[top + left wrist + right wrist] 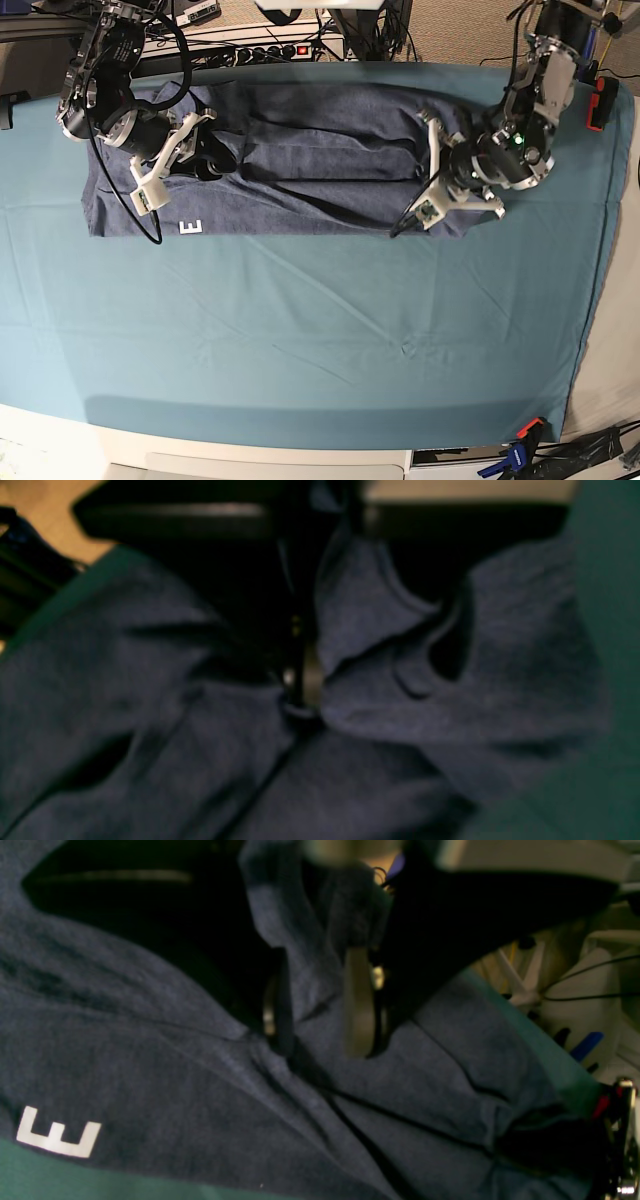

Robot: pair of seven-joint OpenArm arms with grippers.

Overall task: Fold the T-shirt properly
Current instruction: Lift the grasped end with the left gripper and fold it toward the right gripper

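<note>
**Both claws over the T-shirt at the far side of the counter**

From my base view, the T-shirt (300, 160) lies stretched as a long, low band across the far part of the counter (320, 330), which is draped in a teal cloth (300, 300). The shirt is already doubled over on itself: a long fold line runs along its length, and one white letter "E" (190, 228) peeks out at the near edge toward the base view's left end.

My left claw (300, 680) sits at the shirt's end on the base view's right. On the left wrist view its jaws are pressed together, clamped on a bunched ridge of the slate-blue fabric, which puckers into creases around the pinch point. That view is blurred, so I cannot make out how many layers are caught.

My right claw (320, 1010) is at the other end, on the base view's left. On the right wrist view its two fingers (357, 1005) stand apart with an empty gap between them and the shirt lying below. The letter "E" shows low in that view too, just above the strip of teal cloth.

Beyond the counter's far edge I see a power strip (270, 48) and tangled cables (380, 35).
</note>
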